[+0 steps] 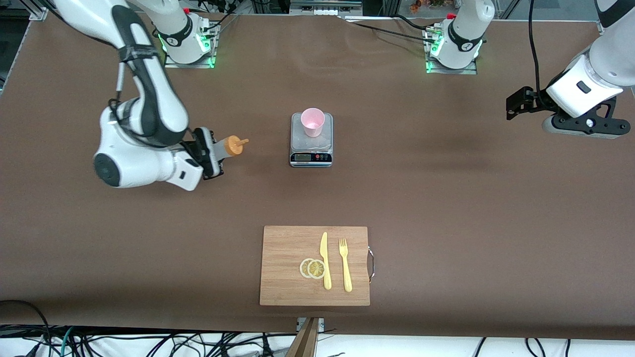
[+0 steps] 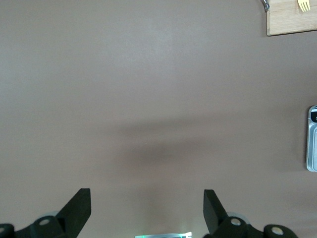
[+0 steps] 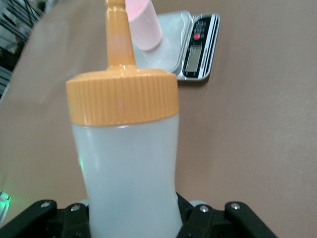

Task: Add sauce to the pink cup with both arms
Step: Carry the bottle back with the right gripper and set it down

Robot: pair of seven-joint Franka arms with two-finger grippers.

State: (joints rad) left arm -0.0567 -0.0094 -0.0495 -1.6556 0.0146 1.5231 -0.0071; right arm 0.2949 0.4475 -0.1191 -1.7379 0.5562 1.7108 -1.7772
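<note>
The sauce bottle (image 1: 231,147), whitish with an orange nozzle cap, is held tipped on its side above the table, with my right gripper (image 1: 211,154) shut on its body. Its nozzle points toward the pink cup (image 1: 313,121), which stands upright on a small kitchen scale (image 1: 311,150) at mid-table. In the right wrist view the sauce bottle (image 3: 126,158) fills the frame, my right gripper (image 3: 131,220) clamps its lower body, and the pink cup (image 3: 146,27) shows past the nozzle. My left gripper (image 1: 516,105) hangs open over bare table at the left arm's end; my left gripper (image 2: 147,198) holds nothing.
A wooden cutting board (image 1: 285,277) lies nearer the front camera than the scale, carrying two lemon slices (image 1: 312,268), a yellow knife (image 1: 325,260) and a yellow fork (image 1: 345,265). The scale's edge (image 2: 312,139) and the board's corner (image 2: 290,20) show in the left wrist view.
</note>
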